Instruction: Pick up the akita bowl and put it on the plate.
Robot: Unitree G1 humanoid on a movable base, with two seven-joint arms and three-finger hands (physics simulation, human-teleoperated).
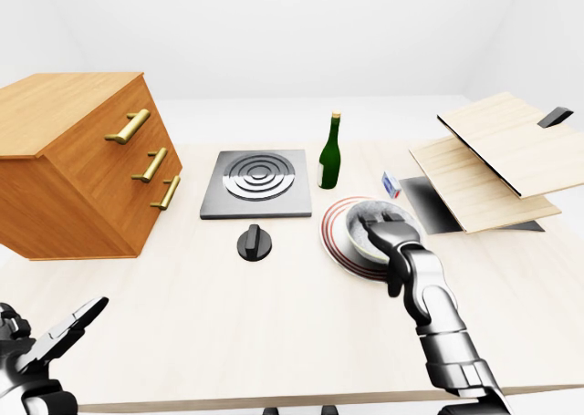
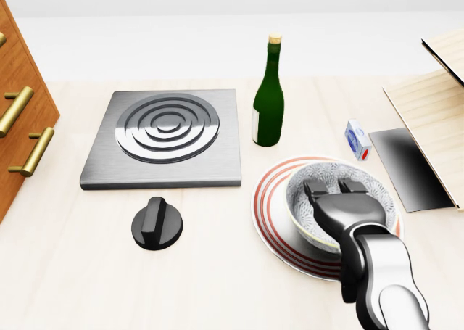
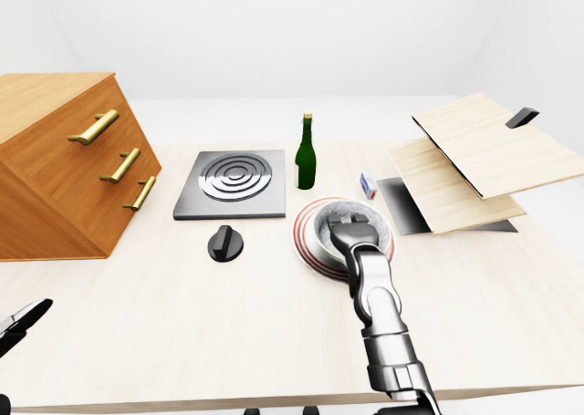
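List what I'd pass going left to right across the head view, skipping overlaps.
Wooden drawer cabinet → stove burner plate → green bottle → akita bowl on the striped plate, right hand over it → wooden boards. Black knob and small carton omitted: overlapping.

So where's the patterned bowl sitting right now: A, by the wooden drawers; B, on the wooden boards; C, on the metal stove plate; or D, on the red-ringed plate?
D: in the head view the bowl rests inside the red-ringed plate, to the lower right of the green bottle.
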